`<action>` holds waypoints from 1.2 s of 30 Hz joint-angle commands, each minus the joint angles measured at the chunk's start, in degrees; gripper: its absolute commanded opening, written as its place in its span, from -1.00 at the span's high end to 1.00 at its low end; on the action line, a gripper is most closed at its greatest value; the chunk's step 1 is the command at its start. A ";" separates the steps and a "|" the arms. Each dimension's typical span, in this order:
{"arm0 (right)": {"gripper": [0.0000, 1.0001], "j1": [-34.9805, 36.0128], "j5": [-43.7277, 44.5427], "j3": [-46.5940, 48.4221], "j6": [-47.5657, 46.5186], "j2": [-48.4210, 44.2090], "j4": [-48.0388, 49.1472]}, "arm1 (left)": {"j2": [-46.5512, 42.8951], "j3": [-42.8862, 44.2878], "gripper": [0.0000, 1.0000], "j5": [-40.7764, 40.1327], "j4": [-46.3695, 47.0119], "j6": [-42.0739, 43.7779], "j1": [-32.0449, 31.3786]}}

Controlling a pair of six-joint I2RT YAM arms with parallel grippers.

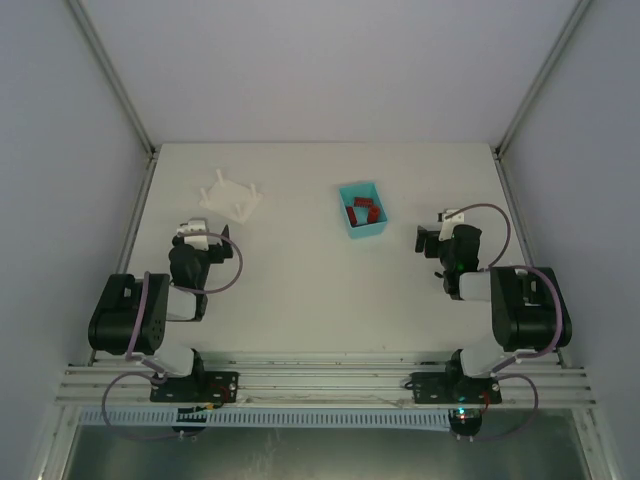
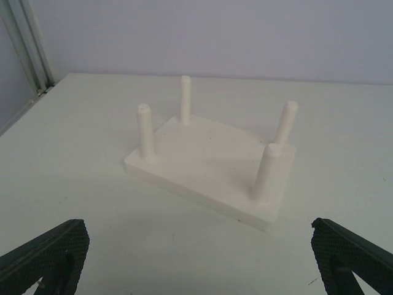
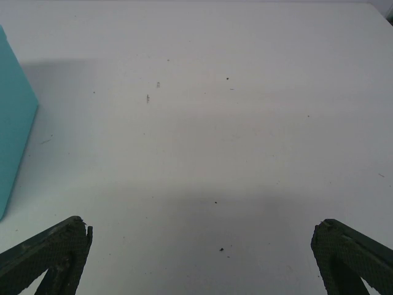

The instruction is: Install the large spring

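Note:
A white base plate with four upright pegs (image 1: 232, 197) lies at the far left of the table; in the left wrist view (image 2: 212, 166) it sits just ahead of my fingers. My left gripper (image 1: 205, 232) (image 2: 199, 258) is open and empty, short of the plate. A teal bin (image 1: 362, 209) holds red parts (image 1: 361, 212); what looks like a spring can be made out among them. Its edge shows at the left of the right wrist view (image 3: 12, 123). My right gripper (image 1: 432, 240) (image 3: 202, 258) is open and empty over bare table, right of the bin.
Grey walls and metal frame posts (image 1: 115, 75) enclose the white table on three sides. An aluminium rail (image 1: 320, 385) carries both arm bases at the near edge.

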 commanded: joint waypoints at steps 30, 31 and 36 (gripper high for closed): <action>-0.98 6.74 4.29 24.42 18.42 -23.73 -52.37 | -22.01 28.07 -0.98 1.00 -53.52 -16.38 -1.72; -0.98 6.51 2.06 26.30 19.56 -23.57 -55.50 | -22.30 30.80 -0.98 2.10 -57.06 -17.50 -1.66; -0.98 2.93 -19.18 27.67 23.57 -21.84 -57.94 | -24.96 33.91 -0.98 6.74 -65.61 -24.62 -1.67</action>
